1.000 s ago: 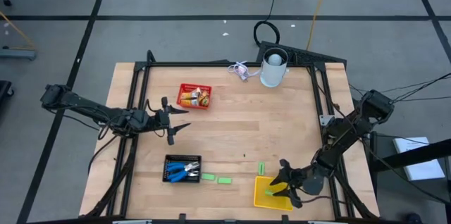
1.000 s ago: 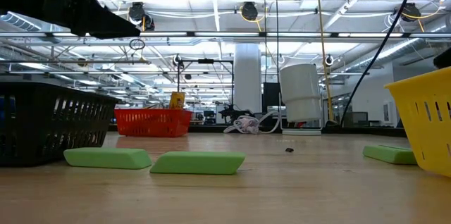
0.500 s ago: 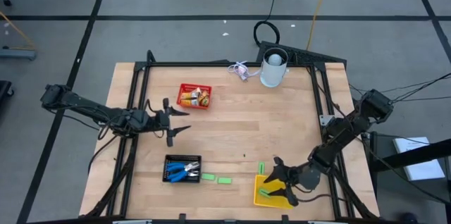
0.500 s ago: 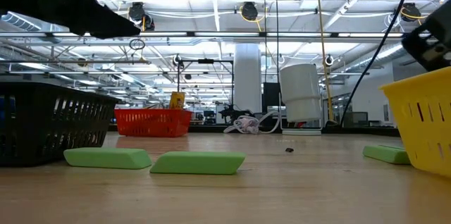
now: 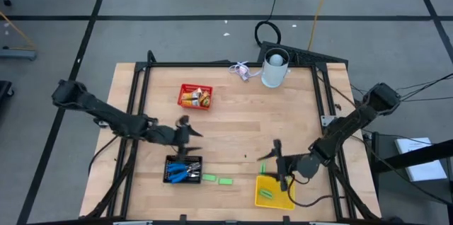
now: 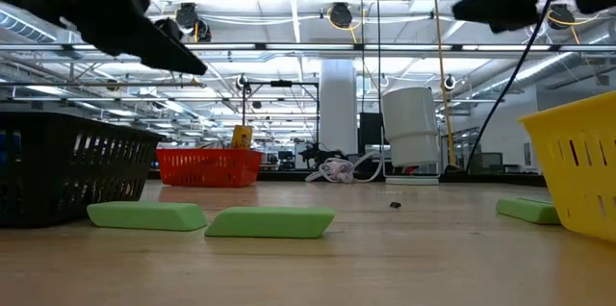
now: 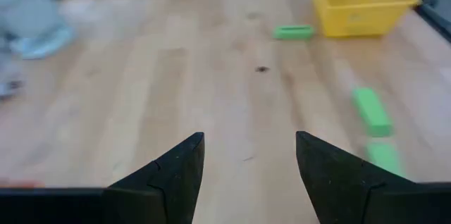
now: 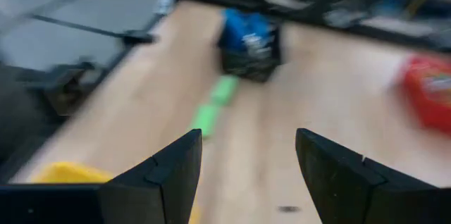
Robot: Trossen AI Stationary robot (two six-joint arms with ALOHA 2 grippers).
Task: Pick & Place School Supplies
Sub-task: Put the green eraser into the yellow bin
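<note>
Two green bars lie flat on the wooden table beside the black basket, which holds blue-handled scissors. A third green bar lies by the yellow basket, and another lies inside it. The red basket holds yellow-orange items. My left gripper hangs open just beyond the black basket's far side, with nothing between its fingers. My right gripper is open and empty in the air, above the yellow basket's far edge.
A white cup stands at the table's far edge, with a small tangle of cord beside it. Bare wood lies in the table's middle between the two grippers. A dark metal frame runs around the tabletop.
My left gripper has moved toward the table's right and near side, ending just beyond the black basket. My right gripper has risen from over the yellow basket, gone toward the far edge and rolled about its own axis. The green bar stays in the yellow basket.
</note>
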